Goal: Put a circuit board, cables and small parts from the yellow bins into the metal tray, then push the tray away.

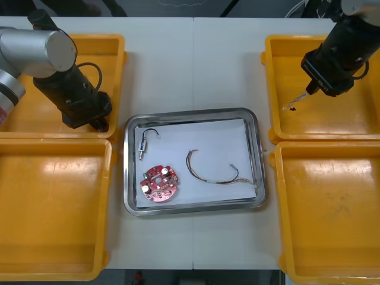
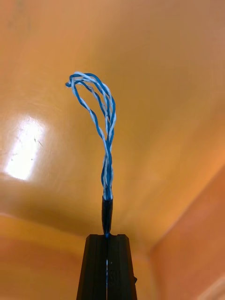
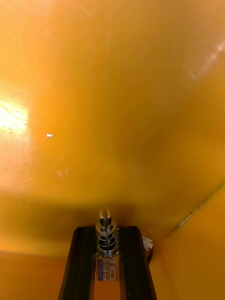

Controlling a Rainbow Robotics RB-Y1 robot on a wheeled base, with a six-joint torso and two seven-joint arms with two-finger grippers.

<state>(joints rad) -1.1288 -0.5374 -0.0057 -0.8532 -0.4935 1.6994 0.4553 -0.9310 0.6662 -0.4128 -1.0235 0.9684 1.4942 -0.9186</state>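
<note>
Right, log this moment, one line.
left end effector: shut on small metal part, far-left bin | right end effector: shut on blue-and-white cable, far-right bin | tray: circuit board, black cable, red-yellow cable

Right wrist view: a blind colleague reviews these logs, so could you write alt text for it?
The right gripper is shut on the black end of a twisted blue and white cable, which runs out beyond the gripper and curls into a loop, with the floor of a yellow bin behind it.

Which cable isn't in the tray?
The blue and white cable, in the right claw over a yellow bin; the other two lie in the tray.
</note>
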